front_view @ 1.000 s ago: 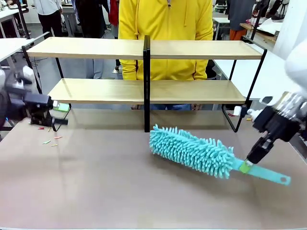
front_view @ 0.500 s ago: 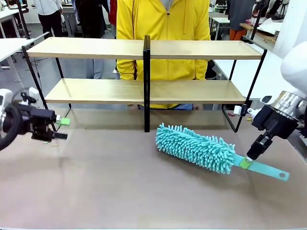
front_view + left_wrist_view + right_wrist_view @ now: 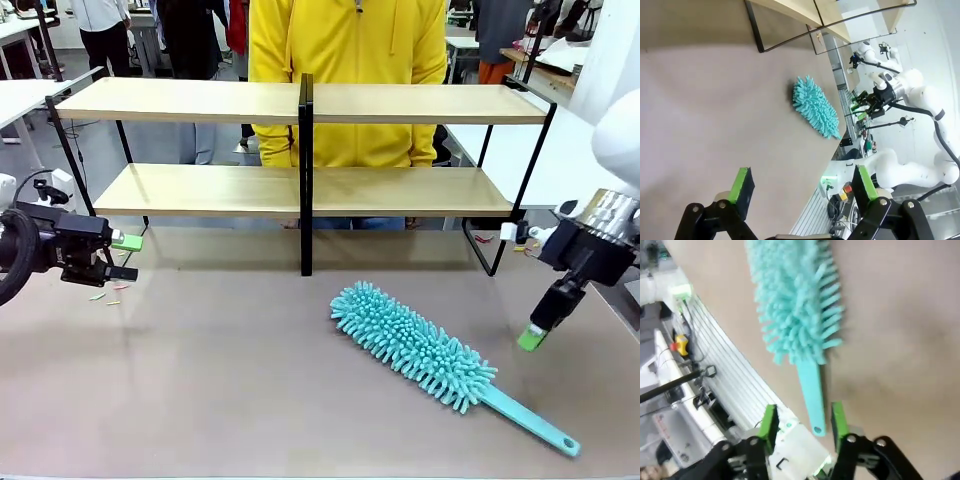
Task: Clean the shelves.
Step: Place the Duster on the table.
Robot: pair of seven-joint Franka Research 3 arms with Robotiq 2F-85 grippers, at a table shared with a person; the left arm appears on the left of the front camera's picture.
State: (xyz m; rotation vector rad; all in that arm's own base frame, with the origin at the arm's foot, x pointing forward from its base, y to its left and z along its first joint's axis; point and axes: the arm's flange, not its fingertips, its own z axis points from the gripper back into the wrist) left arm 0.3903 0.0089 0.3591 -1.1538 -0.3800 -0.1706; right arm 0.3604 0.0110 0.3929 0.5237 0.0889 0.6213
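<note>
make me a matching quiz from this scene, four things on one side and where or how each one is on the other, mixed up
Things:
1. duster
2. shelves
3. left tool
4. right tool

Places or states:
A. open, above the table near the duster handle, holding nothing
B. lying flat on the brown table, handle toward the near right corner
C. standing at the far side of the table, both boards bare
D. open, at the table's left side, holding nothing

Pairs: 1-B, 2-C, 3-D, 4-A

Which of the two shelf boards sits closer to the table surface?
The lower board of the shelves; the upper board sits above it on the same black frame.
</note>
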